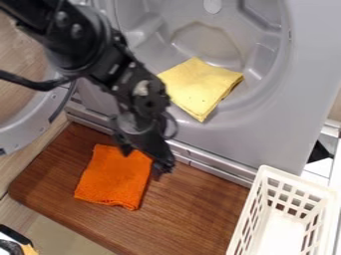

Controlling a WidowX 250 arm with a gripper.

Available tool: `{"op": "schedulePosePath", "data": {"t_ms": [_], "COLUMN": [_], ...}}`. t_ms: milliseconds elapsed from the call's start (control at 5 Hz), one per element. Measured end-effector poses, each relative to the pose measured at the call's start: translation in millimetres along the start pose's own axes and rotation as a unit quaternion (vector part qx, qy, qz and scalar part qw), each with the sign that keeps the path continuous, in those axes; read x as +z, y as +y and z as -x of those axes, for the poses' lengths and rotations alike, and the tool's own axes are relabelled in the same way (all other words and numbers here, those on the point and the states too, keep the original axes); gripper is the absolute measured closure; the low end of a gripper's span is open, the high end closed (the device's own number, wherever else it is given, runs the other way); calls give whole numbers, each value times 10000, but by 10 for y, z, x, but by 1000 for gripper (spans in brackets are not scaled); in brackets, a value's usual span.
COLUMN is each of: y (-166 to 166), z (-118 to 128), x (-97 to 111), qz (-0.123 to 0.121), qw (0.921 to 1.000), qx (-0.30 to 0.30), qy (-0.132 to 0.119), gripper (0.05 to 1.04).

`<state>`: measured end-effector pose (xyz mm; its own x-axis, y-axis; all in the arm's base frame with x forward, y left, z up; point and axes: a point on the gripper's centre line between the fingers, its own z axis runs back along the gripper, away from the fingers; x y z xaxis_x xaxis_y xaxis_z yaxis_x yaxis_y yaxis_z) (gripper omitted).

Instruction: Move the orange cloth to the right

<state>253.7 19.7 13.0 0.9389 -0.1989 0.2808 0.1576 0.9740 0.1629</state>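
- A light grey metal-and-plastic appliance front (309, 60) with a deep rounded recess, above the fingers (162, 157) and to their right in the view.
- A reddish-brown wooden surface (193, 214) with a rounded corner, beneath the fingers and spreading to both sides of them.
- A black jointed robot arm (70, 37), coming from the upper left and sloping down to its black two-finger gripper (143, 160). The fingers are parted, pointing down at the upper right part of the orange cloth; whether they touch it, I cannot tell.
- A grey round door with a broad curved rim (30, 124), left of the fingers and partly cut off by the view's edge.
- A cream-white plastic basket (293, 183) with a rectangular grid of holes, well to the right of the fingers and lower.
- The orange cloth (112, 177), a textured, roughly four-sided piece lying flat on the wooden surface, just below the fingers and mostly to their left.
- A folded yellow cloth (198, 84), squarish, above the fingers and to their right, lying on the recess's lower lip.
- A thin black cable (33, 85), above the fingers and to their left, running to the arm.
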Motion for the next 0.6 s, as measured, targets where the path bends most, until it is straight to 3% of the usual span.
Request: {"op": "schedulePosePath", "data": {"t_ms": [200, 600], "y": [218, 442], "z": [150, 445], "x": [-159, -583], "qz": [-3, 36], "qw": [9986, 9940], "qx": [487, 909], "qy": [222, 602], "gripper": [83, 83]}}
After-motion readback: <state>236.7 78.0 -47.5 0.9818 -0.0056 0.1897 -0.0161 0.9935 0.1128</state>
